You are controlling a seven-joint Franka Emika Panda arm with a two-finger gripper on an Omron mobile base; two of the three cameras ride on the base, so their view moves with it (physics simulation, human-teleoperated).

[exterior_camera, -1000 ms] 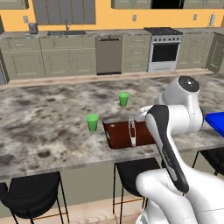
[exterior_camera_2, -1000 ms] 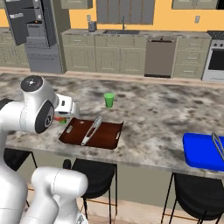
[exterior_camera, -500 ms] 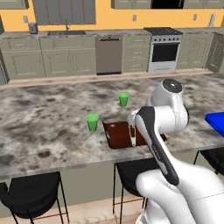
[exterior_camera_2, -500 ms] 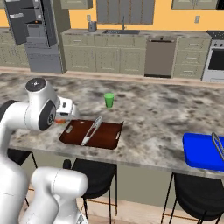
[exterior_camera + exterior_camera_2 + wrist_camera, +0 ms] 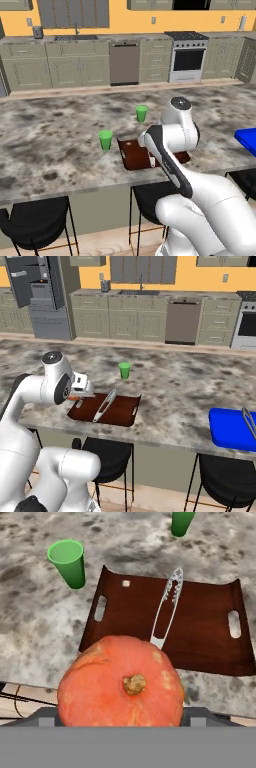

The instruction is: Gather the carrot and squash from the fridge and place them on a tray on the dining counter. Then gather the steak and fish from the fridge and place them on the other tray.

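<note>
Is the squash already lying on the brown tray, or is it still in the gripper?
Still in the gripper. In the hand view the squash sits right at the fingers, above the counter edge, short of the brown tray.

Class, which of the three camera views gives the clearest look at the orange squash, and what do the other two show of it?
The hand view shows it best: the squash fills the foreground, stem end facing the camera, in front of the brown tray. The right base view shows just an orange sliver beside the hand. In the left base view the arm blocks it.
</note>
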